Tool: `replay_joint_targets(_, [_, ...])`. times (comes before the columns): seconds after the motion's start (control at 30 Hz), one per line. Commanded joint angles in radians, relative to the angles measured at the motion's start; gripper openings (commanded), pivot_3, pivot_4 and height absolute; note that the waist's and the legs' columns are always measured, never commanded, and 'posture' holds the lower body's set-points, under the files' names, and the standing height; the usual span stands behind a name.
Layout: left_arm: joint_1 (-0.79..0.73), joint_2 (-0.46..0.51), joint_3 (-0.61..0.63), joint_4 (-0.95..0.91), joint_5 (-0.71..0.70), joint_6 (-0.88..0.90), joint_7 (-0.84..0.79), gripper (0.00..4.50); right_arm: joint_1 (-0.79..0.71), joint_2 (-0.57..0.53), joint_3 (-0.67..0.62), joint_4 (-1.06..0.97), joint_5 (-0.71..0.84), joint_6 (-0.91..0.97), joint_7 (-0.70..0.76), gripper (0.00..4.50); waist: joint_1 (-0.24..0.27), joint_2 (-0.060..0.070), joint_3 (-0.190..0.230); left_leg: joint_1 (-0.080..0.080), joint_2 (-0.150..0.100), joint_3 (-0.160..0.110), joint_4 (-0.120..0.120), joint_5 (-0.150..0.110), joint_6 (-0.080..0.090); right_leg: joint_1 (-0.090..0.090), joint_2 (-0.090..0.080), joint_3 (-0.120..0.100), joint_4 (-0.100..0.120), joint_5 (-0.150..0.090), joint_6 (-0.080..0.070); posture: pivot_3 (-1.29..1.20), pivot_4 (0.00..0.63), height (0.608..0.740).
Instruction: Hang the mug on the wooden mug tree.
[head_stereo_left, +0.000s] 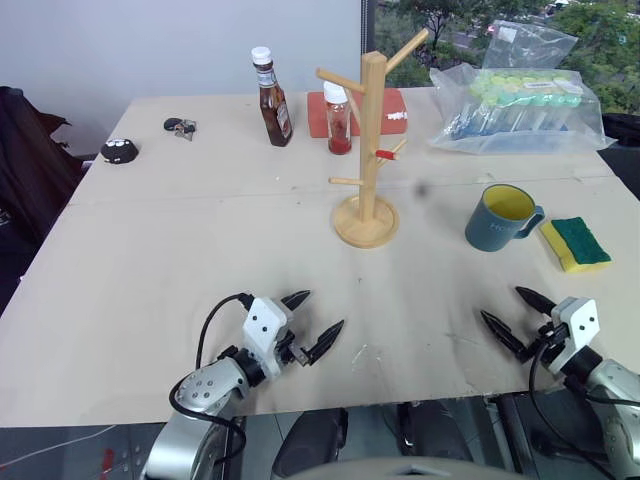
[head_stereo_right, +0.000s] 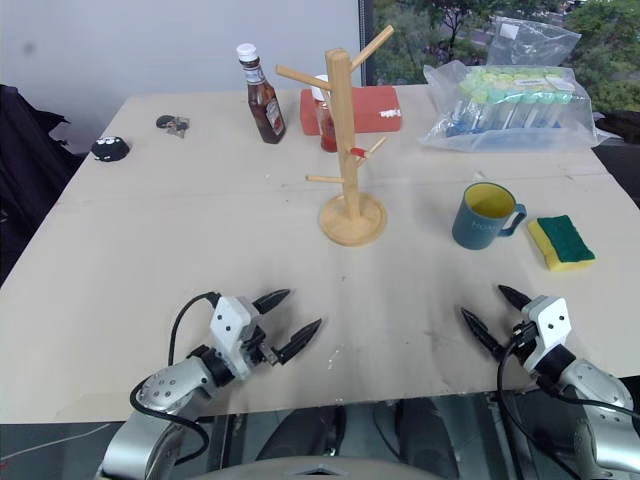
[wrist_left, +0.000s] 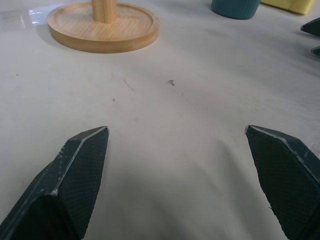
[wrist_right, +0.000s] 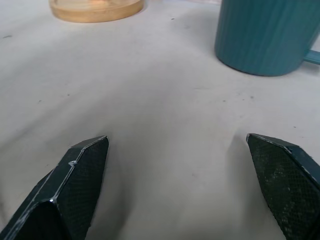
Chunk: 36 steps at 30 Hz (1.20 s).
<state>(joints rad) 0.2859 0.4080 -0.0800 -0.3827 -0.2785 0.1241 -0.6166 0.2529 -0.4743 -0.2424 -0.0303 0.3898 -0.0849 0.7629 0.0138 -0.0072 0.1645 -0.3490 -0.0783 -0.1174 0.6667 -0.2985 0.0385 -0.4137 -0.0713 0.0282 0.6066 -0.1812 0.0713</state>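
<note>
We see the mug (head_stereo_left: 501, 219) standing upright on the counter (head_stereo_left: 150, 270), mouth up, off to the right of the wooden mug tree (head_stereo_left: 368, 150) and well apart from it. A yellow-and-green sponge (head_stereo_left: 575, 243) lies just beside the mug on its far right, on the same side as the handle. That handle sticks out to the right and slightly away from the robot, so the loop faces away from the tree and its pegs.

The relation that matters is which arm sits closer. The right gripper (head_stereo_left: 518, 318) hovers low at the near edge of the counter, almost straight in front of the mug, with bare counter between them. Its jaws stand wide apart and hold nothing. In the right wrist view the mug's ribbed teal wall (wrist_right: 267, 35) lies ahead and toward one finger's side, so we judge the reach to be short and nearly direct.

The left gripper (head_stereo_left: 312, 325) also rests low near the front edge, jaws spread wide and empty, but it lines up with the tree's round base (wrist_left: 102, 27) and not with the mug. We judge the right arm the natural one to take the mug. Because the handle points away from the tree, the mug will likely need turning before the loop can slip over a peg.
</note>
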Motion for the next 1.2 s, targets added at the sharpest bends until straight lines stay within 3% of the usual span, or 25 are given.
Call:
replay_joint_targets(0.03, [-0.024,0.002,-0.001,-0.022,-0.008,-0.016,-0.014,4.5,-0.047,0.026,-0.064,-0.016,0.013,0.002,-0.094,4.46,0.0,0.001,0.001,0.0,0.0,0.0,0.0,0.0,0.0,0.0,0.0,0.0,0.0,0.0,0.0,0.0,0.15,0.737])
replay_joint_targets(0.3, [-0.194,0.034,-0.035,-0.113,-0.097,0.1,-0.09,4.5,-0.235,0.023,-0.097,0.058,-0.116,0.072,-0.362,4.46,0.0,0.002,0.003,0.0,0.0,0.0,0.0,0.0,0.0,-0.001,0.001,0.0,0.001,0.0,0.0,0.0,0.15,0.737])
replay_joint_targets(0.5, [-0.342,0.071,-0.038,-0.15,-0.181,0.211,-0.141,4.5,-0.356,0.018,-0.085,0.17,-0.186,0.067,-0.436,4.46,-0.002,0.002,0.003,-0.001,-0.002,0.0,-0.001,0.002,-0.003,-0.001,0.001,0.0,0.0,0.003,-0.004,0.0,0.15,0.737])
replay_joint_targets(0.8, [-0.484,0.132,-0.032,-0.181,-0.243,0.343,-0.163,4.5,-0.518,0.008,-0.08,0.375,-0.165,0.005,-0.355,4.46,-0.018,0.003,0.003,-0.001,-0.002,0.001,-0.001,0.003,-0.004,-0.001,0.001,0.001,0.0,0.004,-0.002,0.0,0.15,0.737])
replay_joint_targets(1.2, [-0.532,0.081,-0.004,-0.165,-0.294,0.381,-0.118,4.5,-0.746,-0.03,-0.073,0.77,-0.116,-0.138,-0.084,4.46,-0.031,0.003,0.004,0.0,-0.002,0.002,-0.001,0.003,-0.005,-0.001,0.001,0.002,-0.001,0.005,-0.001,0.0,0.15,0.737])
